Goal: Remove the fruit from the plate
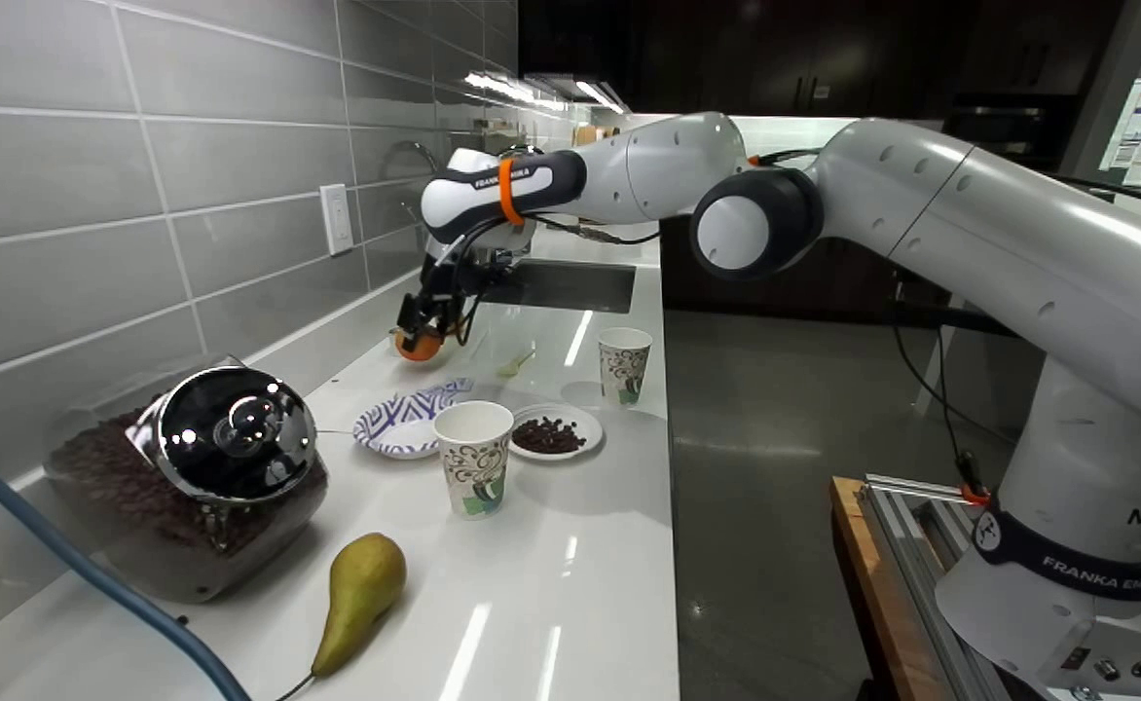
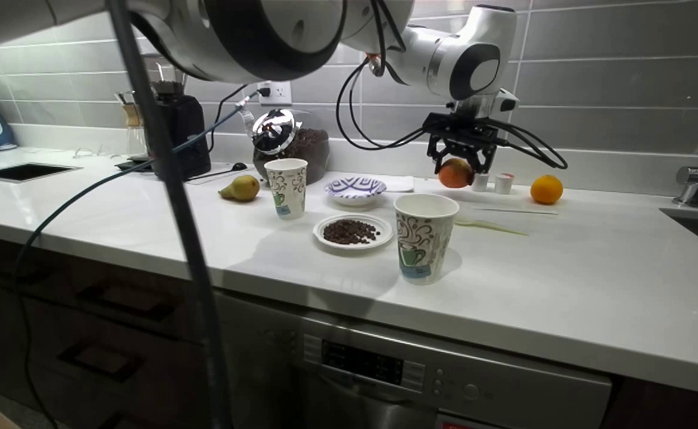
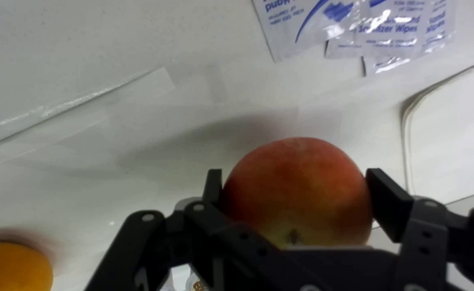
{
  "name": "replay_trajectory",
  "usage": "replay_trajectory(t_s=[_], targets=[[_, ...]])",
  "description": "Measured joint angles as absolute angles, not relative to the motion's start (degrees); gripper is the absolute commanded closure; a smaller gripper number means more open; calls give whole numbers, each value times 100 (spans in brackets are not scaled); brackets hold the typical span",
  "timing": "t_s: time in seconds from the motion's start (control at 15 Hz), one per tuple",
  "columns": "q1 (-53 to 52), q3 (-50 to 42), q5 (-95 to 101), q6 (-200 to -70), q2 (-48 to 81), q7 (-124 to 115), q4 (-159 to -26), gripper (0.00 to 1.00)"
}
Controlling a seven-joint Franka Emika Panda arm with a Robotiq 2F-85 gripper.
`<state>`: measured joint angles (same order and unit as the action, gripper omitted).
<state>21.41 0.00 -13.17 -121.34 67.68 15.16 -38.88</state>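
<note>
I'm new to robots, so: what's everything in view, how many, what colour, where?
Counter: one, white, by wall
Held fruit: one, red-orange, in gripper
Orange fruit: one, orange, counter
Jar: one, clear, by wall
Pear: one, yellow-green, near jar
Patterned plate: one, blue-white, counter
Cups: two, patterned white, counter
Plain plate: one, white, between cups
Bits: many, brown, on plain plate
Packets: several, white, counter
Tubs: two, white, by wall
Utensil: one, pale green, counter
Faucet: one, silver, by sink
Appliances: two or more, black, steel, around counter
Arm: one, white, over counter
Gripper: one, black, arm's end
</note>
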Motion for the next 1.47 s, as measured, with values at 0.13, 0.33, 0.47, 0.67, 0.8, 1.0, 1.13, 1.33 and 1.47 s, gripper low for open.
replay_trajectory(t_s=[0.13,0.33,0.47,0.67,0.8,1.0,1.13,1.33,1.47], targets=[[2142,-1,-1317,-12099,6786,1461,-3888,38],[2143,-6,-1317,-12038,6811,1332,-3887,38],[2145,-20,-1317,-11988,6820,1257,-3887,38],[2147,-62,-1317,-11911,6826,1122,-3885,38],[2147,-103,-1317,-11874,6831,1012,-3885,38],[2147,-156,-1317,-11861,6840,887,-3884,3],[2147,-166,-1317,-11861,6840,874,-3884,0],[2150,-169,-1317,-11844,6830,889,-3883,0],[2158,-177,-1317,-11825,6829,922,-3895,0]])
